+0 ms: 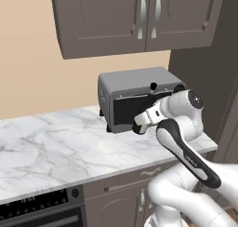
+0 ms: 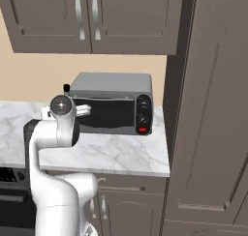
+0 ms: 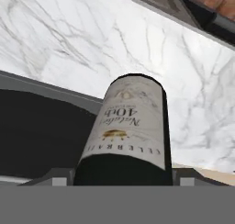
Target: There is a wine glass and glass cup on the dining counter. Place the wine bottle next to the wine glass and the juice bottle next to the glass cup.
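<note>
My gripper (image 3: pixel 121 178) is shut on the wine bottle (image 3: pixel 131 126), a dark bottle with a pale label, which lies between the fingers in the hand view. In the left base view the gripper (image 1: pixel 139 126) holds it above the marble worktop, just in front of the toaster oven's window, and the bottle's dark cap (image 1: pixel 153 87) sticks up above the hand. From the right base view that cap (image 2: pixel 66 88) shows behind the arm. The wine glass, glass cup, juice bottle and dining counter are out of view.
A grey toaster oven (image 1: pixel 139 93) (image 2: pixel 111 104) stands on the marble worktop (image 1: pixel 46 147) right behind the bottle. Wall cabinets (image 1: pixel 135 16) hang overhead. A tall cabinet (image 2: pixel 208 109) closes the right side. A black oven front (image 1: pixel 42 210) sits below the worktop at left.
</note>
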